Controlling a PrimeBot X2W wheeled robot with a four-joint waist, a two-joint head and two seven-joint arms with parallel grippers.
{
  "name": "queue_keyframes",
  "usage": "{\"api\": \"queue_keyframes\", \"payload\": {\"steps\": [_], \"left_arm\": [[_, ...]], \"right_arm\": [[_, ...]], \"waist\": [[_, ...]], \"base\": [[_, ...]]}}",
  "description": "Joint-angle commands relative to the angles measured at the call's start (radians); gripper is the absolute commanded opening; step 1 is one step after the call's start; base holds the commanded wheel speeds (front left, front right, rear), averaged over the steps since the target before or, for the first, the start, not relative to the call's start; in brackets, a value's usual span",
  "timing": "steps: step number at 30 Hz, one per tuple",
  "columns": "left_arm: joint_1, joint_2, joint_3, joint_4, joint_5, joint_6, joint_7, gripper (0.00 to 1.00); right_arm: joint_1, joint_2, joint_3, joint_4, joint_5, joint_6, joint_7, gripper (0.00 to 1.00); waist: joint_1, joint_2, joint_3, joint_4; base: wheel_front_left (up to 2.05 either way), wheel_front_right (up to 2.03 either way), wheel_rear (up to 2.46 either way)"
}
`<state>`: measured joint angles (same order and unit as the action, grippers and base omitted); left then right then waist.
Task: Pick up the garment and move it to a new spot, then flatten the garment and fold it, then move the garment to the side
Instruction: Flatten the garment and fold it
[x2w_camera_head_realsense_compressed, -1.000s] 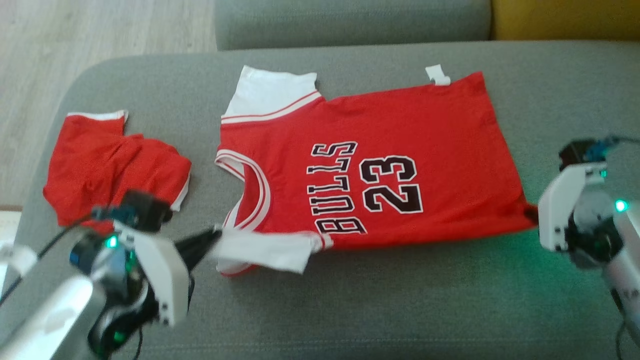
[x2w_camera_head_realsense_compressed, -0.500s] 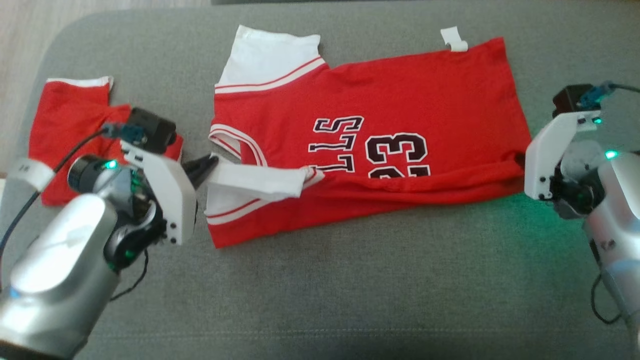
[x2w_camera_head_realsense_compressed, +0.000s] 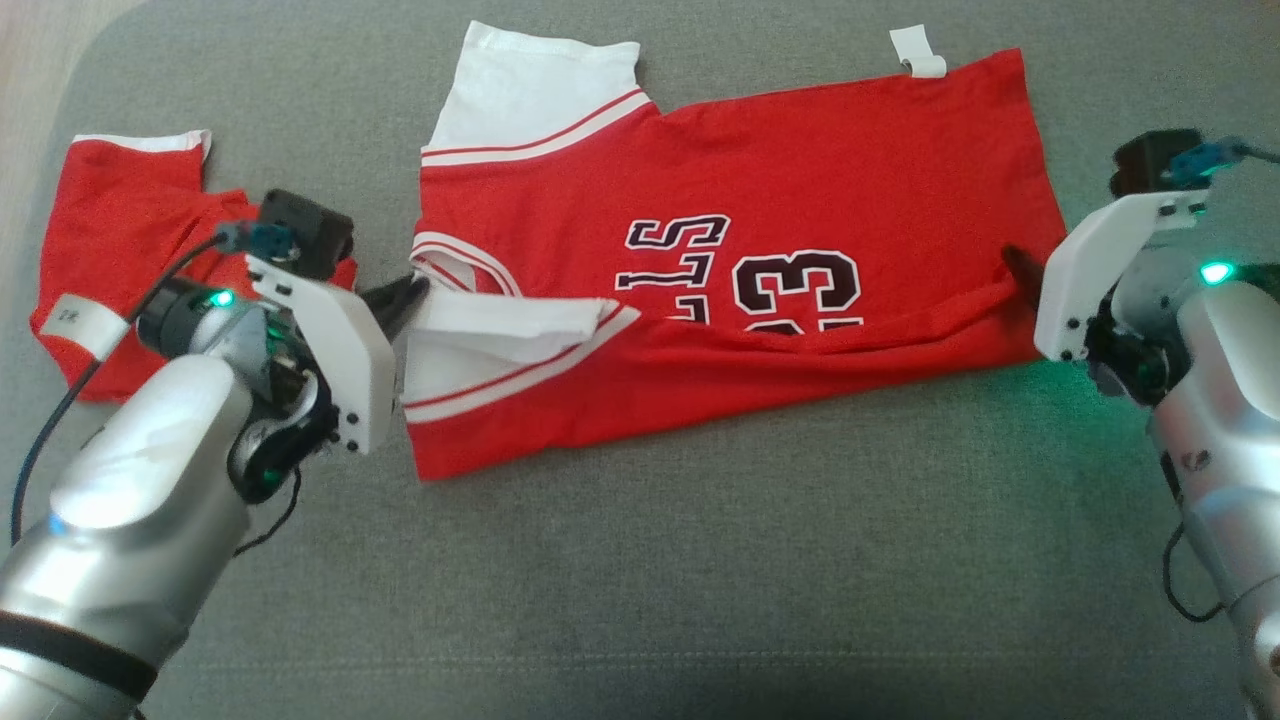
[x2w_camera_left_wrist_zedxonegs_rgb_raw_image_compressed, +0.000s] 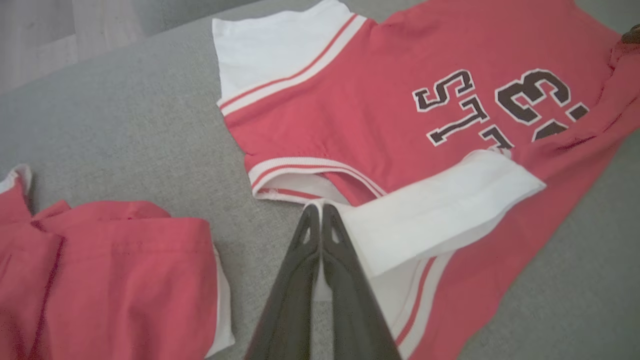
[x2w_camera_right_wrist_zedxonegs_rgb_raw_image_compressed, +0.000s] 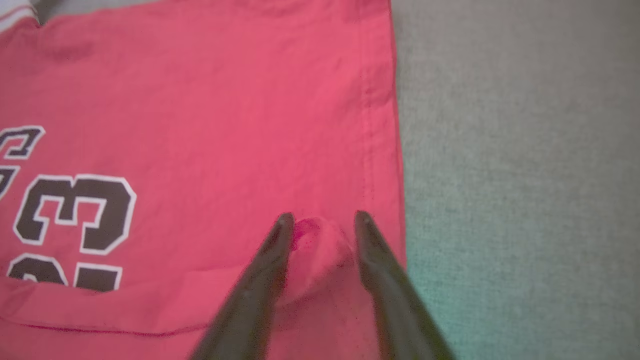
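This looks like a home living room: a grey upholstered sofa seat (x2w_camera_head_realsense_compressed: 640, 560) spreads beneath the left gripper (x2w_camera_left_wrist_zedxonegs_rgb_raw_image_compressed: 320, 206), and pale wood-plank flooring (x2w_camera_left_wrist_zedxonegs_rgb_raw_image_compressed: 50, 35) shows beyond that gripper, to its left.

Right pincer (x2w_camera_right_wrist_zedxonegs_rgb_raw_image_compressed: 324, 217): fingers were together, now parted, with a bump of red cloth between them at the jersey (x2w_camera_head_realsense_compressed: 800, 190) hem corner. Left pincer (x2w_camera_head_realsense_compressed: 408, 298) has gone down and across the jersey, taking the white sleeve (x2w_camera_head_realsense_compressed: 500, 325) with it. The jersey edge running between the two pincers, flat before, is now folded over onto the print and hides the lower half of "23" and part of "BULLS". A red band with white stripes is newly exposed just below the left pincer. Head camera tilted down, so the whole view shifted.
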<state>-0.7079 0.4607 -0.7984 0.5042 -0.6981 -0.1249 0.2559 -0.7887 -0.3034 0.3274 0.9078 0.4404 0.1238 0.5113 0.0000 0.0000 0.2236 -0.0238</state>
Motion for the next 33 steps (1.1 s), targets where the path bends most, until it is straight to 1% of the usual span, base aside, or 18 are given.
{"api": "queue_keyframes", "payload": {"steps": [1,2,4,7,11,15,17,19,20,22,24,27,29,33], "left_arm": [[-0.075,0.027,0.044,0.002,0.005,-0.004,-0.041,1.0],[-0.075,0.027,0.044,0.002,0.005,-0.004,-0.041,1.0],[-0.086,0.012,0.053,0.028,0.012,0.009,-0.081,1.0],[-0.095,-0.013,0.082,0.055,0.012,0.041,-0.16,1.0],[-0.083,-0.05,0.153,0.065,-0.009,0.112,-0.307,1.0],[-0.028,-0.095,0.245,0.036,-0.06,0.186,-0.456,1.0],[0.015,-0.117,0.285,-0.001,-0.076,0.216,-0.494,1.0],[0.074,-0.146,0.333,-0.056,-0.087,0.25,-0.511,1.0],[0.139,-0.171,0.374,-0.125,-0.068,0.285,-0.516,1.0],[0.213,-0.208,0.429,-0.217,-0.023,0.315,-0.517,1.0],[0.292,-0.251,0.48,-0.301,0.035,0.334,-0.517,1.0],[0.403,-0.316,0.536,-0.39,0.128,0.343,-0.517,1.0],[0.465,-0.346,0.559,-0.425,0.202,0.34,-0.517,1.0],[0.567,-0.388,0.587,-0.441,0.316,0.34,-0.517,1.0]], "right_arm": [[-0.041,0.005,-0.005,-0.016,-0.005,0.007,-0.054,1.0],[-0.041,0.005,-0.005,-0.016,-0.005,0.007,-0.054,1.0],[-0.045,0.01,-0.022,-0.002,-0.001,0.007,-0.104,1.0],[-0.046,0.015,-0.06,0.001,0.002,0.007,-0.223,1.0],[-0.018,0.033,-0.09,-0.025,0.002,0.007,-0.409,1.0],[0.048,0.06,-0.098,-0.082,0.003,0.007,-0.577,1.0],[0.096,0.075,-0.103,-0.115,0.002,0.007,-0.65,1.0],[0.151,0.089,-0.105,-0.153,-0.015,0.007,-0.71,1.0],[0.209,0.099,-0.121,-0.203,-0.049,0.007,-0.747,1.0],[0.271,0.114,-0.151,-0.264,-0.091,0.007,-0.763,1.0],[0.332,0.142,-0.209,-0.337,-0.128,0.007,-0.77,1.0],[0.425,0.184,-0.26,-0.456,-0.207,0.007,-0.772,1.0],[0.488,0.206,-0.279,-0.524,-0.27,0.007,-0.773,1.0],[0.59,0.241,-0.336,-0.593,-0.345,0.007,-0.773,1.0]], "waist": [[0.0,0.0,-0.003,0.001],[0.0,0.0,-0.003,0.001],[0.0,0.0,-0.008,0.003],[0.0,0.0,-0.023,0.008],[0.0,0.0,-0.053,0.013],[0.0,0.0,-0.092,0.019],[0.0,0.0,-0.114,0.022],[0.0,0.0,-0.133,0.026],[0.0,0.0,-0.147,0.03],[0.0,0.0,-0.155,0.033],[0.0,0.0,-0.159,0.034],[0.0,0.0,-0.162,0.03],[0.0,0.0,-0.163,0.027],[0.0,0.0,-0.164,0.022]], "base": [[0.0,0.0,0.0],[0.0,0.0,0.0],[0.0,0.0,0.0],[0.0,0.0,0.0],[0.0,0.0,0.0],[0.0,0.0,0.0],[0.0,0.0,0.0],[0.0,0.0,0.0],[0.0,0.0,0.0],[0.0,0.0,0.0],[0.0,0.0,0.0],[0.0,0.0,0.0],[0.0,0.0,0.0],[0.0,0.0,0.0]]}}
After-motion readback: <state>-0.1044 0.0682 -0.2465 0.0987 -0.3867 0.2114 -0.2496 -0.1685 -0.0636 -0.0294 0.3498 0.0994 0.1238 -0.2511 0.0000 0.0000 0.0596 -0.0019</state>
